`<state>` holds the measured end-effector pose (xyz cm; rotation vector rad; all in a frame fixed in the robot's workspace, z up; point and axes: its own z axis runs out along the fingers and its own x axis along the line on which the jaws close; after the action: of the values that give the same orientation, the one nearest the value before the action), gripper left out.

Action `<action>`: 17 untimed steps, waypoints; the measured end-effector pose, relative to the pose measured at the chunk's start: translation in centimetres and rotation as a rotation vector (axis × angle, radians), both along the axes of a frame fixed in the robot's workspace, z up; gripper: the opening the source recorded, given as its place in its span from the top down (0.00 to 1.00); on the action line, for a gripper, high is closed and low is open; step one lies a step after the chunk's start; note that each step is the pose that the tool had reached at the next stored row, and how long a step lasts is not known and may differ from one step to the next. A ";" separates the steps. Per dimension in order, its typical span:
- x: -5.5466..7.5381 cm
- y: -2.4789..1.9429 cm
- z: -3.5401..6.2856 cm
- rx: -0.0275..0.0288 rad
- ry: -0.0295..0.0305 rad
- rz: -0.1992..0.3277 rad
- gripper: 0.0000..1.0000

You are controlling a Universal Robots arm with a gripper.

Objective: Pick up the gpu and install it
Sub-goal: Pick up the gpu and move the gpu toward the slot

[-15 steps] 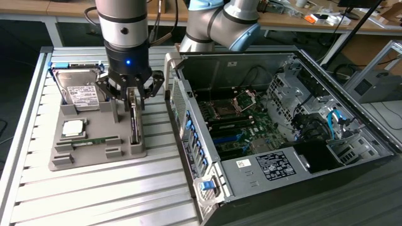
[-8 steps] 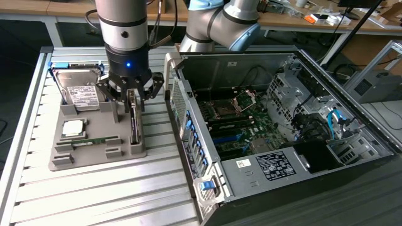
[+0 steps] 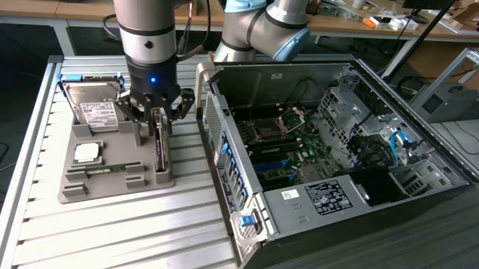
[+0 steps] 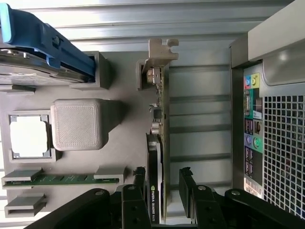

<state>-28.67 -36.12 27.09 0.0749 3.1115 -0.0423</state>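
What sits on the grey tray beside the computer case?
A hard drive, a processor chip, a memory stick and the gpu on edge. The open gripper covers part of the gpu's top edge.

Noted slatted metal table (image 3: 112,230) carrying grey holder tray (image 3: 105,191) (toward the exterior view's left) and open computer case (image 3: 299,217) just beside it.

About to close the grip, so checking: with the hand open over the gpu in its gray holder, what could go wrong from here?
1. The hand stands open astride the gpu, seemingly away from its bracket end; an off-centre grip might tilt the card and jam it in the gray holder.
2. The computer case wall stands close beside the holder; a tilted card could clip it when lifted.
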 end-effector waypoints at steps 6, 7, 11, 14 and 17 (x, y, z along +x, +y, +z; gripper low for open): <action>-0.1 0.09 -0.47 0.0000 0.0000 0.000 0.58; -0.1 0.10 -0.54 0.0000 0.0001 0.000 0.58; -0.1 0.16 -0.85 0.0001 0.0000 0.000 0.58; -0.1 0.19 -1.08 0.0000 0.0000 0.000 0.58; -0.2 0.23 -1.32 0.0000 0.0001 0.000 0.58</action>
<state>-28.84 -35.88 25.77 0.0749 3.1116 -0.0424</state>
